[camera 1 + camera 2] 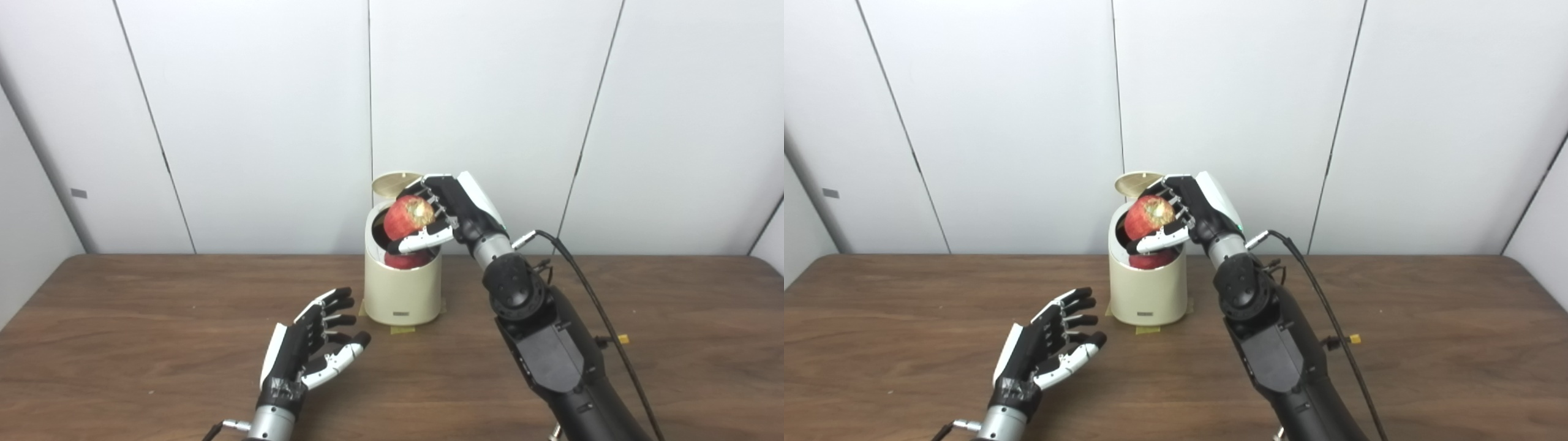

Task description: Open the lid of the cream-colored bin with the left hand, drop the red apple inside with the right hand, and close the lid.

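Observation:
The cream-colored bin (402, 294) stands at the table's middle back with its lid (395, 182) tipped up open behind. My right hand (450, 208) is shut on a red apple (408, 217) and holds it right over the bin's open mouth. Another red fruit (407, 260) shows inside the bin below it. My left hand (312, 346) is open and empty, resting over the table in front and to the left of the bin, apart from it. The same scene shows in the right eye view, with the apple (1148, 217) over the bin (1146, 294).
The brown wooden table (153, 343) is bounded by white wall panels behind. A black cable (588, 288) runs from my right wrist down along the arm. Yellow tape (403, 329) marks the bin's base.

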`<control>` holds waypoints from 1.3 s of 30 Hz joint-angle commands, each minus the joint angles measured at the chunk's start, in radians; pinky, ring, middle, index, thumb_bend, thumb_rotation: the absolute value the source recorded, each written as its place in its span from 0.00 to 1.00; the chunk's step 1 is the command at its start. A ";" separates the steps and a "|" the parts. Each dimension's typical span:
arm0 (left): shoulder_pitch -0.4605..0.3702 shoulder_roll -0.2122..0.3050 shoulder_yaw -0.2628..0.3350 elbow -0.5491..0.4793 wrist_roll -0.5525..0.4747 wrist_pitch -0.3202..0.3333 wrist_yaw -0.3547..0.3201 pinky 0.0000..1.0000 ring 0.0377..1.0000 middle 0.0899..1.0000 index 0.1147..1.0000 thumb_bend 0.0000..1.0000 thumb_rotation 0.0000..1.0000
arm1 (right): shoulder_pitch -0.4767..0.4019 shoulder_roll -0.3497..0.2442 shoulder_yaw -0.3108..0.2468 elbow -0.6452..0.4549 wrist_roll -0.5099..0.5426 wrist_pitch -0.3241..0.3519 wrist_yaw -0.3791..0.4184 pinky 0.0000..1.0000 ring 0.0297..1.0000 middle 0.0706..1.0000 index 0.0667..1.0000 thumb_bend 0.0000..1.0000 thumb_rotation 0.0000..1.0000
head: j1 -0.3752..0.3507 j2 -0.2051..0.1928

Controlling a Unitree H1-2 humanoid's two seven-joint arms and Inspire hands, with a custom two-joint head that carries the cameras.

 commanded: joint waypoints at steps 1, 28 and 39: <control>-0.032 -0.006 -0.003 -0.028 0.004 -0.016 0.009 0.60 0.72 0.79 0.81 0.61 0.17 | -0.064 0.001 -0.004 -0.012 0.008 -0.054 -0.025 0.32 0.36 0.45 0.49 0.52 0.00 | 0.002 0.003; -0.028 0.002 -0.013 -0.032 -0.019 -0.012 -0.017 0.62 0.73 0.80 0.81 0.62 0.16 | -0.051 -0.039 0.064 0.004 -0.069 -0.073 -0.033 0.43 0.58 0.73 0.60 0.81 0.14 | 0.006 0.010; -0.030 0.008 -0.011 -0.026 -0.014 -0.021 -0.015 0.62 0.73 0.80 0.81 0.63 0.17 | -0.045 -0.049 0.067 -0.007 -0.071 -0.074 -0.021 0.42 0.58 0.74 0.67 0.88 0.13 | 0.002 0.009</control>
